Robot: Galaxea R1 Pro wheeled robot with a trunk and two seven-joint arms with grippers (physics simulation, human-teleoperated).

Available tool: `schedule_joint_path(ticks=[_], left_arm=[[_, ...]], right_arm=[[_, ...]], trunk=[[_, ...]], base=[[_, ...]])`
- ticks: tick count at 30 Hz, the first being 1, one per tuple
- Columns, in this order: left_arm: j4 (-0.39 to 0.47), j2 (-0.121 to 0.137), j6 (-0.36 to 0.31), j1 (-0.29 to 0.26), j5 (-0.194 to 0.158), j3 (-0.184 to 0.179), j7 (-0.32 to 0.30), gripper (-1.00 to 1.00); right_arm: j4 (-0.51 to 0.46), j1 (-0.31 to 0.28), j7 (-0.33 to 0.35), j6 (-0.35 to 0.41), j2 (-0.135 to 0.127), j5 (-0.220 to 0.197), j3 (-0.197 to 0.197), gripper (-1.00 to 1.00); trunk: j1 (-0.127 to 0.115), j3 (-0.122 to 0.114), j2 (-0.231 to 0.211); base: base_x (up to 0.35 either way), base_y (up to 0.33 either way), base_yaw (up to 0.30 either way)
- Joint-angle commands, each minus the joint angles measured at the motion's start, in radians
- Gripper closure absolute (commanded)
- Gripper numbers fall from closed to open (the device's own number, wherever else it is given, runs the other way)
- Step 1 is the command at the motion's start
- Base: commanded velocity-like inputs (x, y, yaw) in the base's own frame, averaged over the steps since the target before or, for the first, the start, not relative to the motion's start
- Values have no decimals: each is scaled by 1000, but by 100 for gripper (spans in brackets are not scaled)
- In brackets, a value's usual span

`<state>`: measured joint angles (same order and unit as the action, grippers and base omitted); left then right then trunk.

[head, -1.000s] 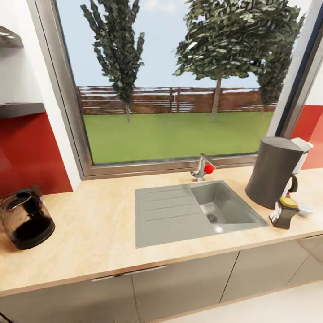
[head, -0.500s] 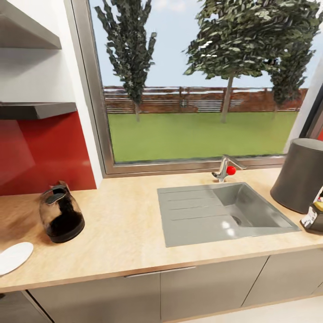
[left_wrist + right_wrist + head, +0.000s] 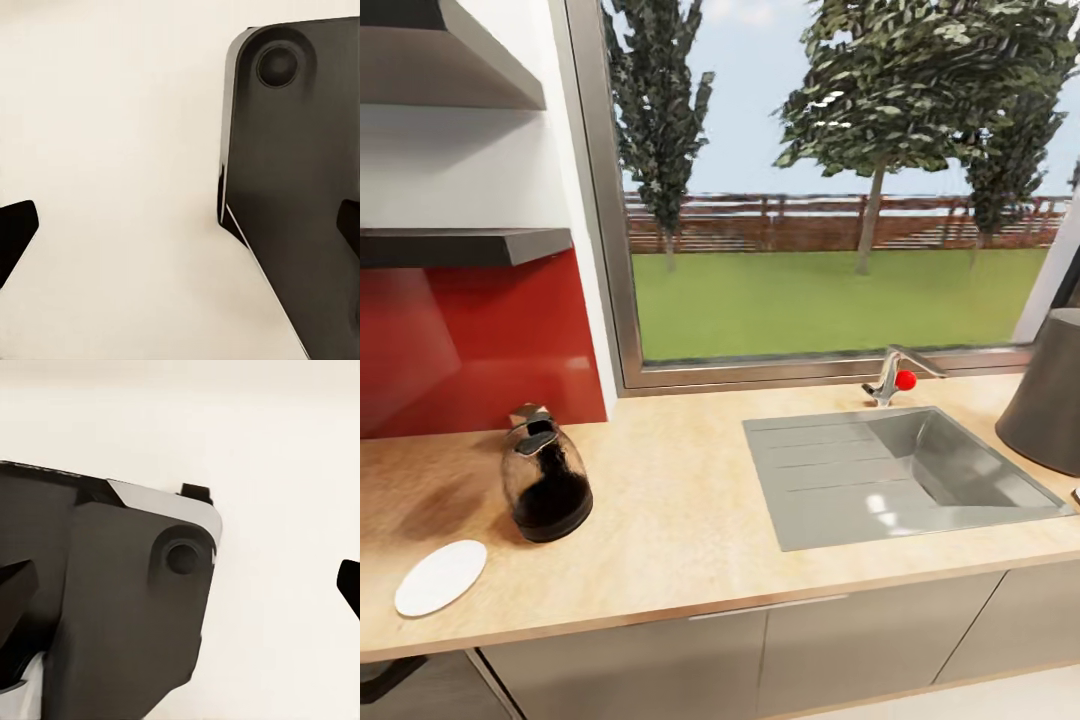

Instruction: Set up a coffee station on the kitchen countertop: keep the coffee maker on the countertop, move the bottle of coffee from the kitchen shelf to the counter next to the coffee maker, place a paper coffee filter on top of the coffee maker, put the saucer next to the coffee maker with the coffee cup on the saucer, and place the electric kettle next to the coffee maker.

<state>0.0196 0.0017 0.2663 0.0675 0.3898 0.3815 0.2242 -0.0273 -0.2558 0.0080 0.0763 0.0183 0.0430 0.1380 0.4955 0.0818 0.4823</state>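
While I am facing the bench (image 3: 690, 520), my left tool (image 3: 180, 225) is hanging over a pale floor; its two dark fingertips (image 3: 16, 232) are sitting at opposite edges of the left wrist view, spread wide, with nothing between them. My right tool (image 3: 187, 592) is doing the same in the right wrist view, fingertips (image 3: 349, 585) wide apart and gripping nothing. A dark robot body panel (image 3: 300, 187) is lying beneath each tool.

Nearest on the bench, at its front left, a white round saucer (image 3: 440, 577) is lying flat. Just behind it and slightly to the right, the electric kettle (image 3: 546, 475) is standing upright, apart from the saucer, its glass body showing dark contents. To the right, the grey sink (image 3: 905, 475) is sitting recessed in the bench, with the faucet (image 3: 895, 375) and its red knob at the rear rim. At the far right edge, a dark grey rounded body, the coffee maker (image 3: 1050, 395), is standing partly cut off by the frame.

Behind the kettle, a red backsplash (image 3: 470, 340) is running under two grey shelves (image 3: 460, 245). Farthest back, the window (image 3: 840, 200) is showing lawn, fence and trees.
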Motion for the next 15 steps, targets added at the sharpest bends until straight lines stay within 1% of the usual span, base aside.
schedule_joint_path(ticks=[1,5,9,12,15], left_arm=[[0,0,2,0,11,7,3,-100],[0,-1,2,0,11,8,3,-100],[0,1,2,0,11,8,3,-100],[0,1,2,0,11,8,3,-100],[0,1,2,0,11,8,3,-100]], right_arm=[[-2,0,3,7,0,5,5,-100],[-2,0,5,7,0,5,6,-100],[-2,-1,6,7,-1,7,6,-100],[-1,0,6,7,-1,7,6,-100],[0,0,6,7,-1,8,6,-100]], trunk=[[0,2,2],[0,2,2],[0,2,2],[0,2,2],[0,2,2]], base=[[0,313,0],[-7,313,0],[-127,302,23],[-144,299,176],[-145,299,247]])
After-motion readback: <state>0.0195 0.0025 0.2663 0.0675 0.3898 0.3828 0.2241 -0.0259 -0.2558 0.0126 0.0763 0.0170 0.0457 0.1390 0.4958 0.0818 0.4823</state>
